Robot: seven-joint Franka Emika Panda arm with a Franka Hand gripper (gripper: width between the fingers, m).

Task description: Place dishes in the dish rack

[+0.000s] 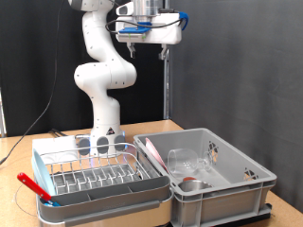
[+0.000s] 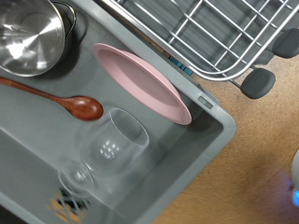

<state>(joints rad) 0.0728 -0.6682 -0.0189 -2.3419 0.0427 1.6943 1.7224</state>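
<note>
Nearest the exterior camera, the deep plain grey plastic crate (image 1: 222,189) stands at the exterior view's bottom right, its front wall close to the worktop (image 1: 156,128) edge. Touching it on the exterior view's left is the low pale grey-white dish rack (image 1: 95,184) with its silver wire grid of upright prongs; a pale blue plate stands upright in it at the left end. One red-handled item (image 1: 33,185) leans on the rack's left edge; what it is cannot be told.

All the other dishes lie in the crate. The wrist view counts one shiny round steel bowl (image 2: 30,37) in one corner, one reddish-brown long-handled spoon (image 2: 56,98) lying flat just beside the bowl, one clear drinking glass (image 2: 107,149) on its side with its mouth close to the spoon's head, and one pink oval plate (image 2: 142,82) tilted against the crate wall that faces the rack. Bare crate floor shows between the bowl and the plate and around the glass, so the pieces sit apart save for spoon and bowl.

High above the crate, at the exterior view's top, hangs the gripper (image 1: 167,53) of the white arm, well clear of every rim, with open air beneath it. Its fingers hold nothing; how far apart they stand cannot be told.
</note>
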